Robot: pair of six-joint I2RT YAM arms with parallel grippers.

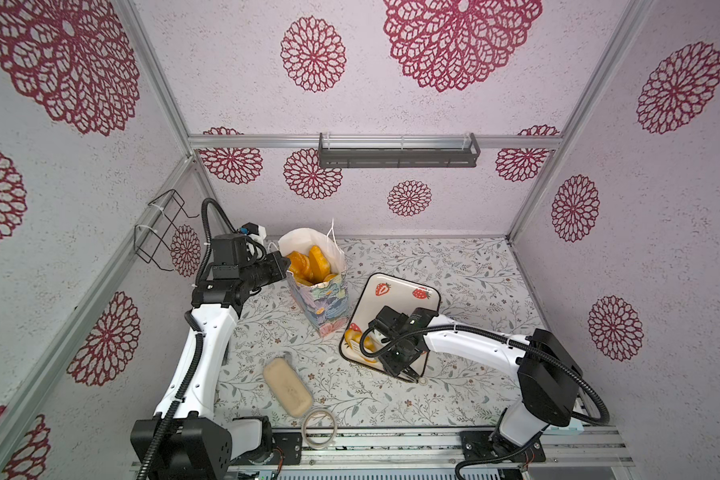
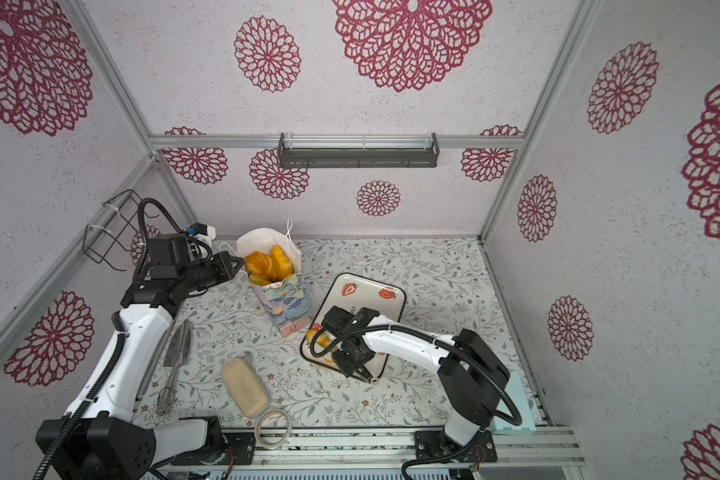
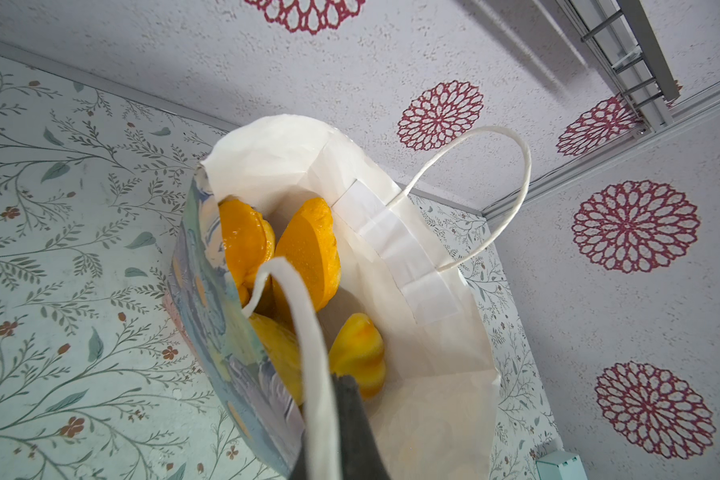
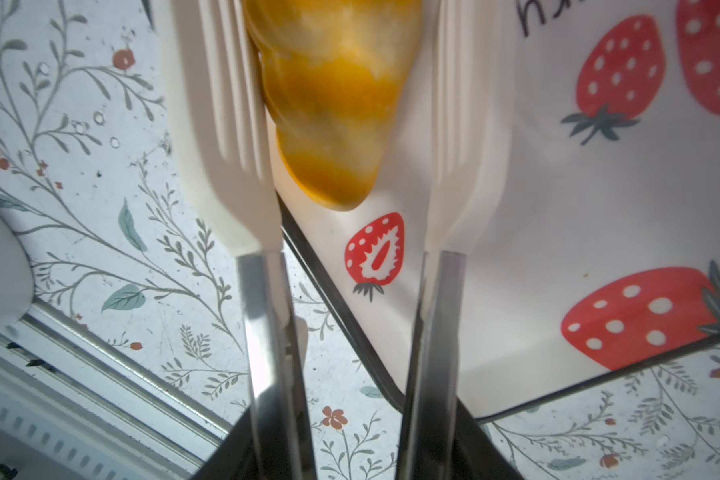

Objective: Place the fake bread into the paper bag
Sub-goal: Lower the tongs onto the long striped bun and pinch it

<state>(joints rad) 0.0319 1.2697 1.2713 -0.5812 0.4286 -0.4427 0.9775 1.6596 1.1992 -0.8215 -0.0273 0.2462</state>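
Note:
The paper bag (image 1: 321, 305) (image 2: 285, 305) stands upright at the back left of the table, white inside (image 3: 391, 232). Several glossy orange pieces of fake bread (image 1: 308, 262) (image 2: 267, 262) (image 3: 308, 249) sit in it. My left gripper (image 1: 285, 264) (image 2: 240, 264) (image 3: 337, 415) is shut on the bag's near white cord handle at the rim. One striped croissant (image 1: 355, 336) (image 2: 321, 338) (image 4: 333, 104) lies on the strawberry tray (image 1: 404, 291) (image 2: 366, 291) (image 4: 599, 208). My right gripper (image 1: 406, 370) (image 2: 360, 370) (image 4: 350, 436) holds tongs (image 4: 262, 311), half open, whose white tips flank the croissant.
A pale beige block (image 1: 287, 386) (image 2: 244, 386) and a tape ring (image 1: 319, 428) (image 2: 272, 428) lie near the front edge. Metal utensils (image 2: 177, 353) lie beside the left arm. A wire basket (image 1: 159, 228) hangs on the left wall, a dark shelf (image 1: 398, 156) on the back wall.

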